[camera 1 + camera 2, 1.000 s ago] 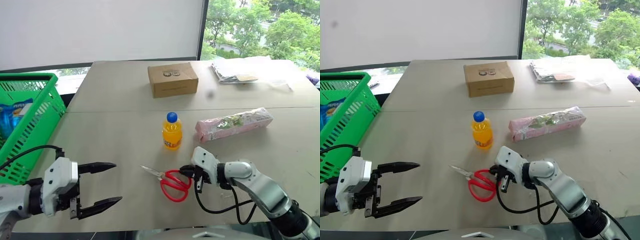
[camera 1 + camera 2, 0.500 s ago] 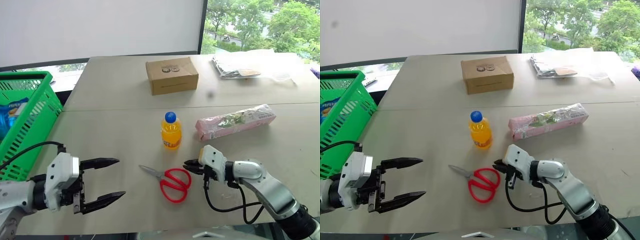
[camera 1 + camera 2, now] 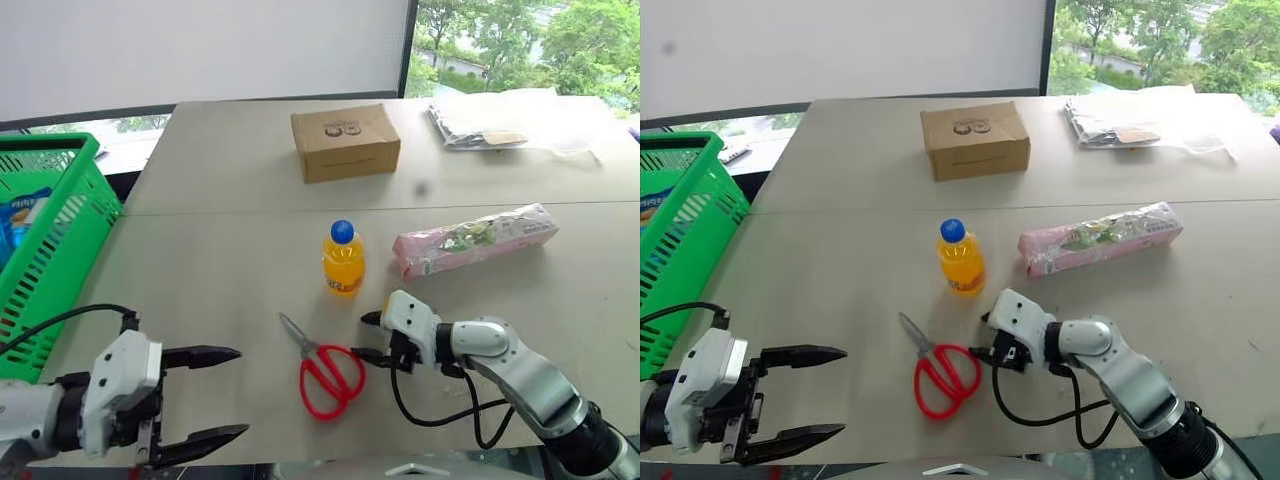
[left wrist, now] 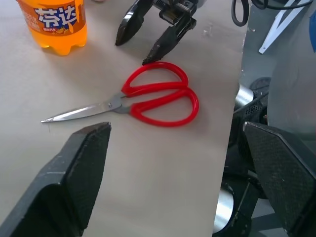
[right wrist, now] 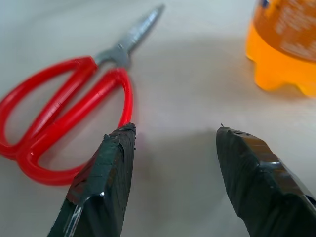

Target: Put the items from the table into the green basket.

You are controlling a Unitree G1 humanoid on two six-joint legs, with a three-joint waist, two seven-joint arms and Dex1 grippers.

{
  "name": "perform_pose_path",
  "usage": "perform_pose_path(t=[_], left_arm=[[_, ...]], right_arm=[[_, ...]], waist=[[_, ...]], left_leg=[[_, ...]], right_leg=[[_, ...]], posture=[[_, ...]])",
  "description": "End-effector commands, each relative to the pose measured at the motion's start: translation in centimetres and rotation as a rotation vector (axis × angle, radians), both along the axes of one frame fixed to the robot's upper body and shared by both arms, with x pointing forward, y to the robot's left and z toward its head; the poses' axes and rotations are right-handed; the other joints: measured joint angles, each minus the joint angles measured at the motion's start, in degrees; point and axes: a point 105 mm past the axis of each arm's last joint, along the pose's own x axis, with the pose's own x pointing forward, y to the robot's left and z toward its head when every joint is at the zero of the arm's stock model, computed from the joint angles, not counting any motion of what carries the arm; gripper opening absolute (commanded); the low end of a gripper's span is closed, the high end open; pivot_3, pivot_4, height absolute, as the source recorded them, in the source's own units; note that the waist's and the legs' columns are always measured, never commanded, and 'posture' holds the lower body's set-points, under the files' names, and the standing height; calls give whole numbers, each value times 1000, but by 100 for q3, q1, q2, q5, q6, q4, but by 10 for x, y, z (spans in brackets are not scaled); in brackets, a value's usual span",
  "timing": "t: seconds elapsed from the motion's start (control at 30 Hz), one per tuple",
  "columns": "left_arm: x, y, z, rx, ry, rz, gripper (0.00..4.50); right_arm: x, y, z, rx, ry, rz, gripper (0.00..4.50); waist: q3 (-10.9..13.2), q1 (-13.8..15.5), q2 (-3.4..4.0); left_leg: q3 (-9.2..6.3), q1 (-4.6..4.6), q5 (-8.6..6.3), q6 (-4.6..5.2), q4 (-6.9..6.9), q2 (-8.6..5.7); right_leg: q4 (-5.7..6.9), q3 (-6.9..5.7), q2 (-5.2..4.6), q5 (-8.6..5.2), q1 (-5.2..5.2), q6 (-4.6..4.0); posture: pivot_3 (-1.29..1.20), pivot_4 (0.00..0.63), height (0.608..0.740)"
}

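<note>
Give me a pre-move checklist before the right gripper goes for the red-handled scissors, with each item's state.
1. Right gripper open: ok, its two black fingers stand apart.
2. Right gripper free of load: ok, nothing between the fingers.
3. Red-handled steel scissors lying flat on the pale beige-grey tabletop: ok, blades closed.
4. Fingers around a handle loop: not ok, the tips sit beside the loops, not astride one.
5. Small orange drink bottle with blue cap clear of the scissors: ok, it stands upright, apart from them.
6. Bright green slotted plastic basket within the right arm's reach: cannot tell.
</note>
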Motion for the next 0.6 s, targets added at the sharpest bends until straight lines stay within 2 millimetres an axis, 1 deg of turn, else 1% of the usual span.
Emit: perform_pose_path(t=[0.03,0.13,0.2,0.27,0.33,0.4,0.5,0.6], left_arm=[[-8,-6,8,-9,-12,8,4500],[-15,-5,6,8,8,21,4500],[-17,-5,7,4,9,37,4500],[-19,-7,7,-5,8,60,4500],[-21,-7,6,-6,9,83,4500],[-24,-8,6,-10,12,103,4500],[-30,-7,6,-13,26,141,4500],[-36,-6,3,7,39,161,4500]], right_arm=[[-9,6,21,87,-15,55,2815],[-15,13,26,127,2,93,2815],[-17,15,25,115,1,126,2815],[-21,13,14,34,-19,183,2815],[-20,10,3,-40,-34,209,2815],[-17,10,-2,-73,-37,212,2815],[-8,11,-12,-144,-14,160,2815],[-4,10,-17,-213,-28,137,2815]], waist=[[45,2,-12],[80,7,-22],[107,23,-22],[131,56,-18],[138,95,-23],[149,158,-30],[160,200,-36],[162,246,-38]], left_leg=[[0,-2,0,0,0,0],[-1,-10,0,1,-1,0],[-1,-17,0,1,-3,0],[-2,-21,0,0,-2,0],[-1,-24,0,0,-2,0],[-2,-25,-1,0,-2,0],[-5,-28,0,-2,-3,4],[-6,-28,-1,-3,-2,4]], right_leg=[[-2,0,0,0,0,0],[-5,-2,0,0,-11,0],[-5,-3,0,2,-17,1],[-6,-4,0,2,-21,1],[-7,-4,-1,1,-23,0],[-10,-6,-1,1,-24,0],[-10,-9,0,0,-27,0],[-9,-11,0,-7,-26,10]], posture=[[131,177,740],[144,182,740],[144,182,740],[175,190,740],[200,192,740],[200,192,740],[230,196,740],[248,196,740]])
